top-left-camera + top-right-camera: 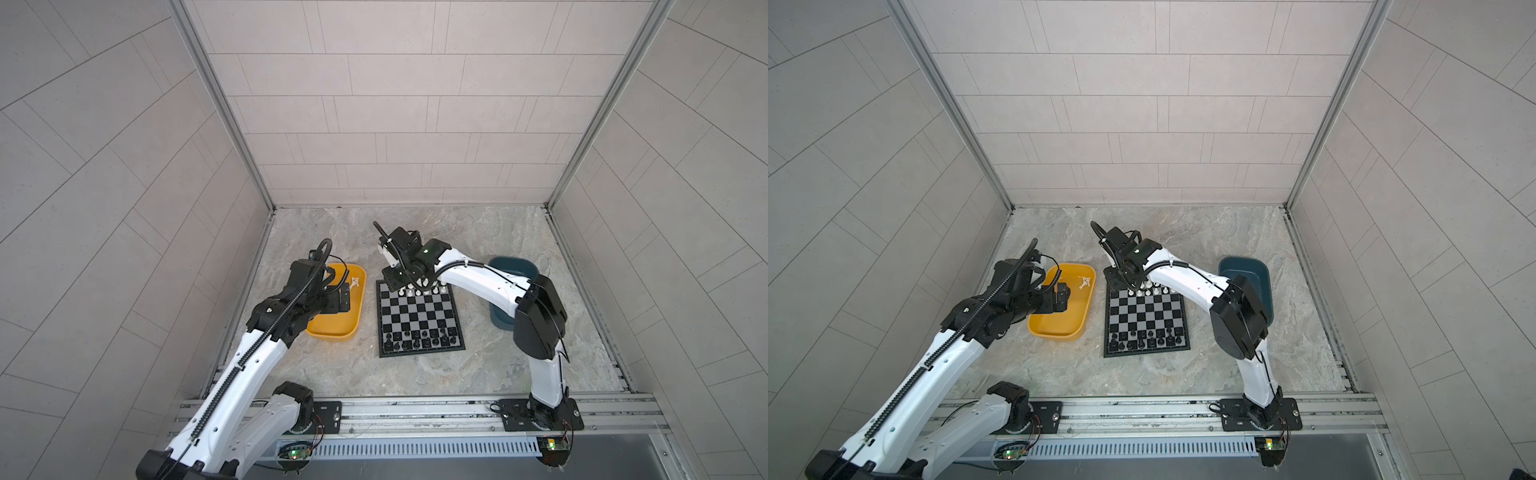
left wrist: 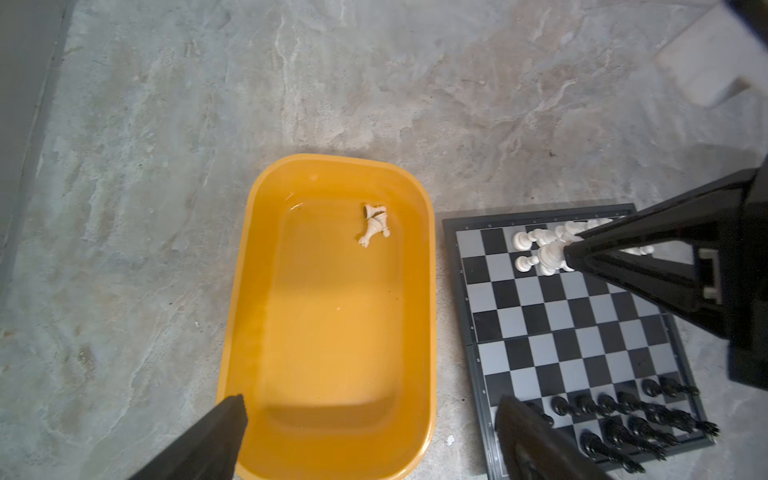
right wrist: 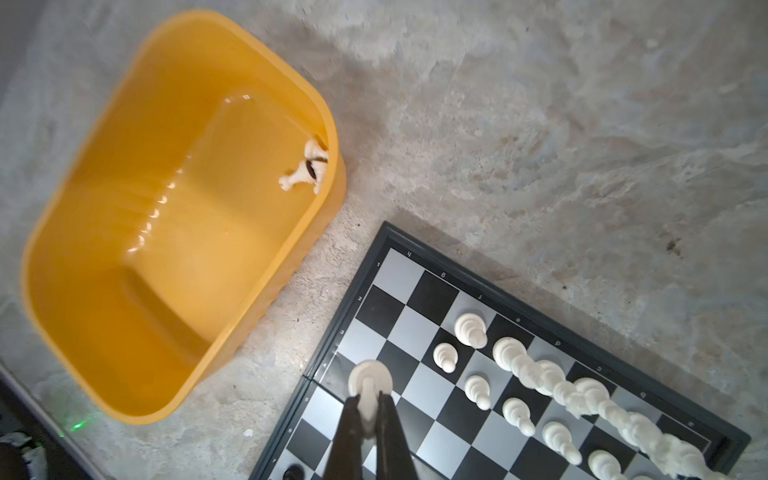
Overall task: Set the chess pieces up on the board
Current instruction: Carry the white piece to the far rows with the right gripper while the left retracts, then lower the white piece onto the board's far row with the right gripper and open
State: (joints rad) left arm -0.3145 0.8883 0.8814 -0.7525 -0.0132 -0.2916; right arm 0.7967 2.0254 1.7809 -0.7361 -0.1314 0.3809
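Stone-look table (image 1: 332, 374) bears board (image 1: 417, 318), yellow tray (image 1: 332, 335), seemingly teal tray (image 1: 515, 266)

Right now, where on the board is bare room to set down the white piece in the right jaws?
Free: the middle ranks of the board between the white pieces and the black pieces, and the far corner squares nearest the yellow tray. Crowded: the other squares in the end rows, where those pieces stand.

Soft, even light is filling both top views, with the tiled walls (image 1: 104, 208) bowing at the edges. In the left wrist view the left end effector (image 2: 370, 401) is showing out of focus at the lower edge. In the right wrist view glare is streaking down the yellow tray (image 3: 104, 291), the table (image 3: 415, 50) is smearing at upper centre, and the white chess piece (image 3: 370, 380) is washing out.
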